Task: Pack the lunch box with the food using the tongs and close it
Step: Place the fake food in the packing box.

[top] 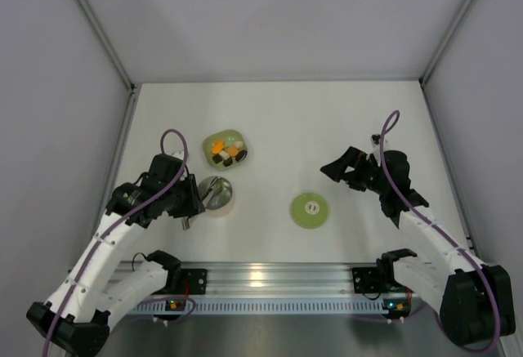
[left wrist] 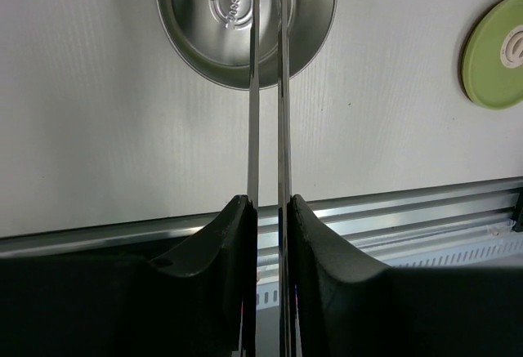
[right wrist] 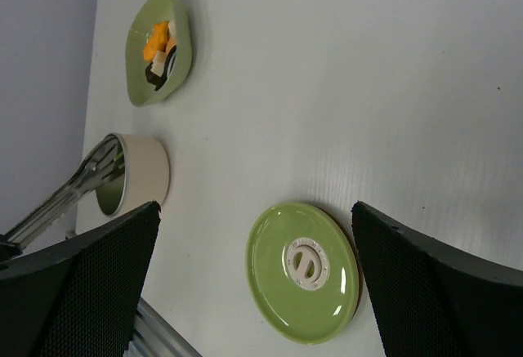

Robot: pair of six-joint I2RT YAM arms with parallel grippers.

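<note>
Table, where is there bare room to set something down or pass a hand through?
Free: the whole far stretch of table beyond the green dish, and the gap between lunch box and lid. Crowded: near left, where dish, lunch box, tongs and the left fingers bunch together.

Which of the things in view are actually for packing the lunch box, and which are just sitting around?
For the job: lunch box, lid, tongs in the left gripper, food.
Just there: pale green dish under the food, aluminium rail.
</note>
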